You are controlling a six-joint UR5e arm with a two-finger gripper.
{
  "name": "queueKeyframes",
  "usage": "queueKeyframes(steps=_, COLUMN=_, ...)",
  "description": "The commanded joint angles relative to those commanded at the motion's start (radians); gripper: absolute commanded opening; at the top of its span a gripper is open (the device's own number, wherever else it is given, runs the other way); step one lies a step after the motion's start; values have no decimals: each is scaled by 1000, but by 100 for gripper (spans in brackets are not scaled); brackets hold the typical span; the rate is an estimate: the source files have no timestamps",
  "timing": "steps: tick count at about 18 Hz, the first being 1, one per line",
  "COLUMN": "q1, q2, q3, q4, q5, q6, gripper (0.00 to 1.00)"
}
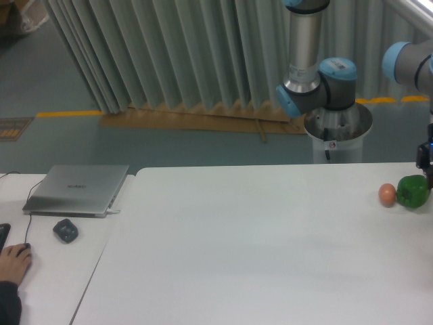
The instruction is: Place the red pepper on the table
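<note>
Larger table [257, 250] visible: plain white, smooth, rounded corners.

Soft, even light (slightly blurry)

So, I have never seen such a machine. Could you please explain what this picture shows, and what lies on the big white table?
The grey and blue tubes are a robot arm with joints. One fixed camera looks at the white table from the front. Near its right edge lie a small orange-brown egg and a green pepper, side by side. The gripper is mostly cut off by the picture's right edge, so I cannot tell whether it holds anything. No red pepper is visible. On the smaller desk at left are a closed laptop, a mouse and a person's hand.
</note>
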Motion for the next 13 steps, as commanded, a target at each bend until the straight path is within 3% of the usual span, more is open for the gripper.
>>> queueKeyframes(steps=6, q1=40, q2=-35, q3=34, q4=3, q5=3, q6=-3, gripper=100)
queueKeyframes(steps=8, q1=40, q2=-57, q3=35, q4=5, q5=59, q6=-18, gripper=100)
queueKeyframes(steps=13, q1=63, q2=-95, q3=28, q4=11, q5=84, q6=-279, gripper=100)
